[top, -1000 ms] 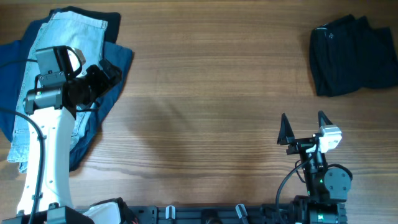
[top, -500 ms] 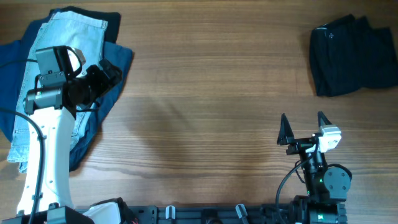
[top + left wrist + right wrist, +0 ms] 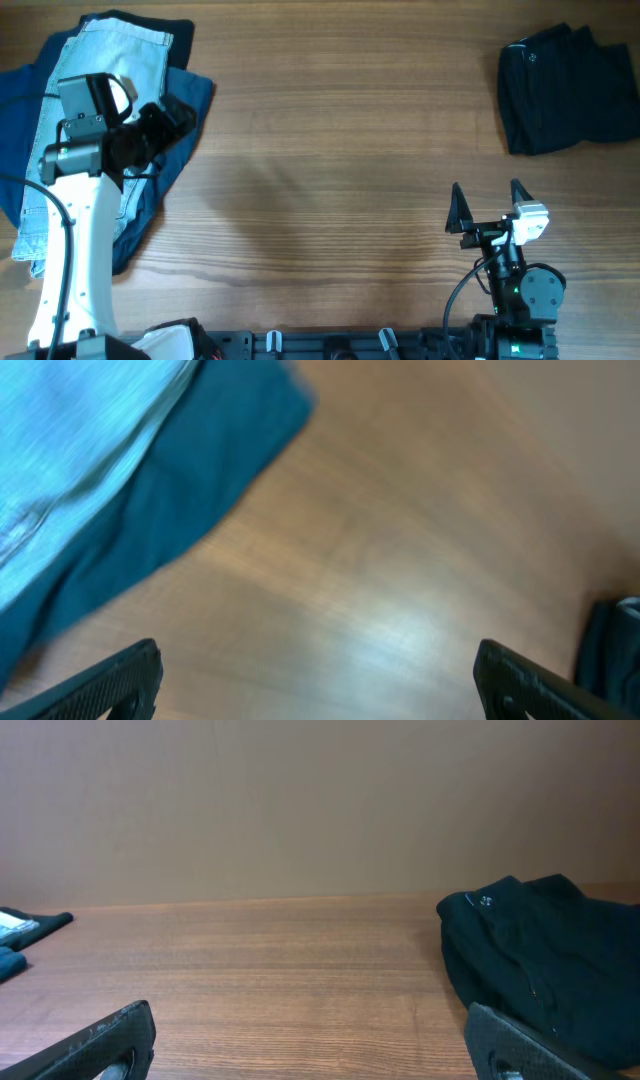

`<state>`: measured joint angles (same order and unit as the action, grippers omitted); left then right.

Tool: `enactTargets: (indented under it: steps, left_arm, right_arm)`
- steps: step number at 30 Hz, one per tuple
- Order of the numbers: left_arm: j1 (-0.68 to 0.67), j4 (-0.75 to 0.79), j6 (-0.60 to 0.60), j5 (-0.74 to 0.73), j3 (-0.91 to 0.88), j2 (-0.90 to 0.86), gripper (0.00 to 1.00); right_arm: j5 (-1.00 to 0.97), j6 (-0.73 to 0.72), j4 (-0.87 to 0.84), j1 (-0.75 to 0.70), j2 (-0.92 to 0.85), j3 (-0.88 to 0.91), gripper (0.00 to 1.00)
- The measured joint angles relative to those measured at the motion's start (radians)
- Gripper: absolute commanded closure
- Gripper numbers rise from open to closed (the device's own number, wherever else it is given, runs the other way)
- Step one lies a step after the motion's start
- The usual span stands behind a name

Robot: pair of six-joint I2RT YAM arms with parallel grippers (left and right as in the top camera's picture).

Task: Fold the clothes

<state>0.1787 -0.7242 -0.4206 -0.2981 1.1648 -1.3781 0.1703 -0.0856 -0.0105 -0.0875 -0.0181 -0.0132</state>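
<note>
No legible text, small pale mark (image 3: 485,901) on black shorts (image 3: 548,958) — unreadable

Wood-grain table (image 3: 330,150), plain beige wall (image 3: 300,800) behind

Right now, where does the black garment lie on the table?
In the overhead view the black garment lies at the far right edge of the table, beyond the open right end effector and not touching it.
</note>
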Motion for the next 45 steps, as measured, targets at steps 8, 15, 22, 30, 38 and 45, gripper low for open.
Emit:
enactTargets:
  steps: [8,15,22,30,38,45]
  left_arm:
    - [-0.213,0.406,0.0,0.095,-0.153,0.204,0.0]
    - [-0.29,0.562,0.001,0.208,-0.401,0.45,0.0]
    - [-0.256,0.776,-0.027,0.23,-0.733,0.686,0.0]
    - [-0.18,0.955,-0.115,0.238,-1.102,0.934,0.0]
    - [-0.17,0.828,-0.136,0.249,-1.126,1.085,0.0]
    - [-0.17,0.725,-0.139,0.285,-1.126,1.215,0.0]
  right_arm:
    - [0.0,0.0,0.002,0.0,0.0,0.0,0.0]
    - [-0.004,0.0,0.002,0.0,0.0,0.001,0.0]
    - [-0.008,0.0,0.002,0.0,0.0,0.003,0.0]
    - [-0.011,0.0,0.002,0.0,0.0,0.005,0.0]
    - [-0.013,0.0,0.002,0.0,0.0,0.005,0.0]
    - [-0.015,0.0,0.002,0.0,0.0,0.005,0.0]
